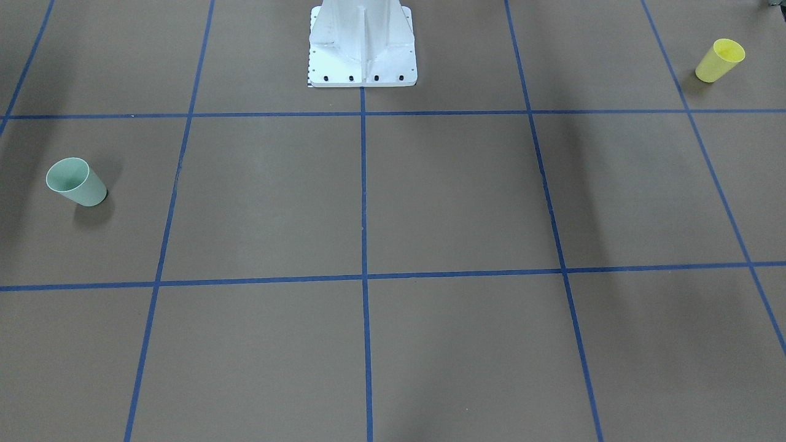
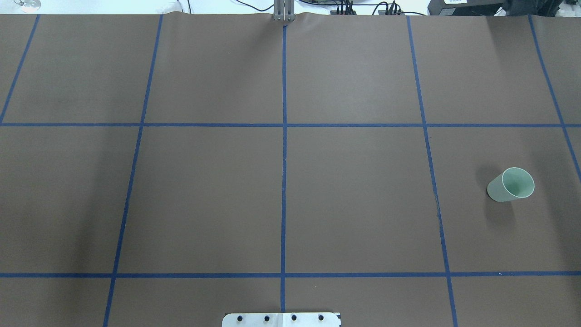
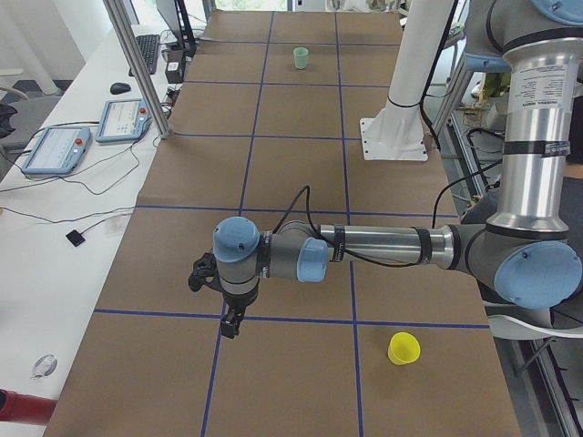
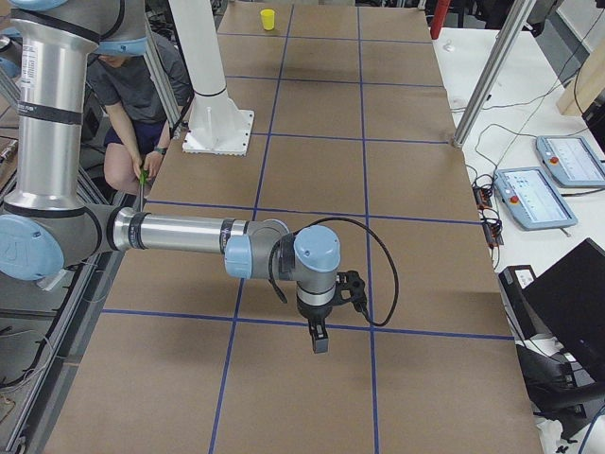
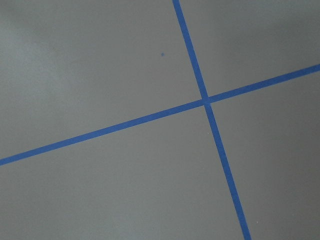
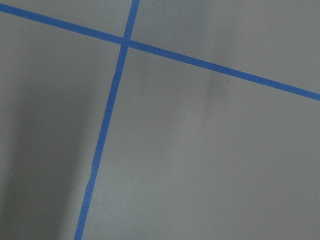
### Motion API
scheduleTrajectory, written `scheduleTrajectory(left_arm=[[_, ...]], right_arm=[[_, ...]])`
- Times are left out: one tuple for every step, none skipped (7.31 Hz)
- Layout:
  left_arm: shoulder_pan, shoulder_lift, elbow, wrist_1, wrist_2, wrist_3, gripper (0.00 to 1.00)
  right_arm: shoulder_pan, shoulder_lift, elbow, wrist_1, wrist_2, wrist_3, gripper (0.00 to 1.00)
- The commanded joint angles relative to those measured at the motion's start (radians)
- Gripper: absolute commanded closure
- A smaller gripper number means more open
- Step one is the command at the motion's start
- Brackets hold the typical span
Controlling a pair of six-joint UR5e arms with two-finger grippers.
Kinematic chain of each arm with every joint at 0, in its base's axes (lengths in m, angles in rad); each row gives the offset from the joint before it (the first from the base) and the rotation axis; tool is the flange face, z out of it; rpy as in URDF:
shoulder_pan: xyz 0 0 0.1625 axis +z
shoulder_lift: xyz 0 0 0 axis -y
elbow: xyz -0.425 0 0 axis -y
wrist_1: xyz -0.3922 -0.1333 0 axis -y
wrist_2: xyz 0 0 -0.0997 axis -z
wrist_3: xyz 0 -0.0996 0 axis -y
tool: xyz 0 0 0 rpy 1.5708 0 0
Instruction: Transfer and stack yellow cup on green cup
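The yellow cup [image 1: 719, 60] stands upright at the table's end on my left, near the robot's edge; it also shows in the exterior left view [image 3: 404, 349] and the exterior right view [image 4: 267, 19]. The green cup [image 1: 77, 182] stands upright toward the table's right end [image 2: 510, 184] [image 3: 301, 57]. My left gripper [image 3: 230, 323] points down over a blue tape crossing, apart from the yellow cup. My right gripper [image 4: 319, 339] points down near a tape line. I cannot tell whether either is open or shut. Both wrist views show only paper and tape.
A white pedestal base [image 1: 362, 49] stands at the robot's edge, mid-table [image 2: 281, 319]. A side table with teach pendants [image 3: 123, 118] and metal posts [image 3: 137, 64] runs along the far edge. A person [image 4: 132, 104] sits beside the robot.
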Motion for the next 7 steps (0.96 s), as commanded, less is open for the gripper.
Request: scheduleTrajectory(left_arm=[[-0.004,-0.016,-0.056,-0.034,0.002,0.000,0.00],[-0.009,-0.011,-0.058,-0.121,0.037,0.000,0.00],[-0.009,-0.020,-0.054,-0.222,0.105,-0.006,0.00],[-0.009,-0.022,-0.052,-0.231,0.113,-0.092,0.00],[-0.010,-0.005,-0.072,-0.241,0.111,-0.137,0.00],[-0.010,-0.005,-0.068,-0.281,0.110,-0.150,0.00],[-0.010,-0.016,-0.075,-0.290,0.114,-0.164,0.00]], right_arm=[[0.000,-0.006,0.003,0.002,0.010,0.000,0.00],[0.000,-0.004,0.005,0.004,0.011,0.000,0.00],[0.000,-0.006,0.003,0.004,0.011,0.000,0.00],[0.000,-0.007,0.003,0.006,0.011,0.000,0.00],[0.000,-0.006,0.003,0.007,0.010,0.001,0.00],[0.000,-0.004,0.002,0.007,0.008,0.002,0.00],[0.000,-0.006,0.002,0.007,0.008,0.003,0.00]])
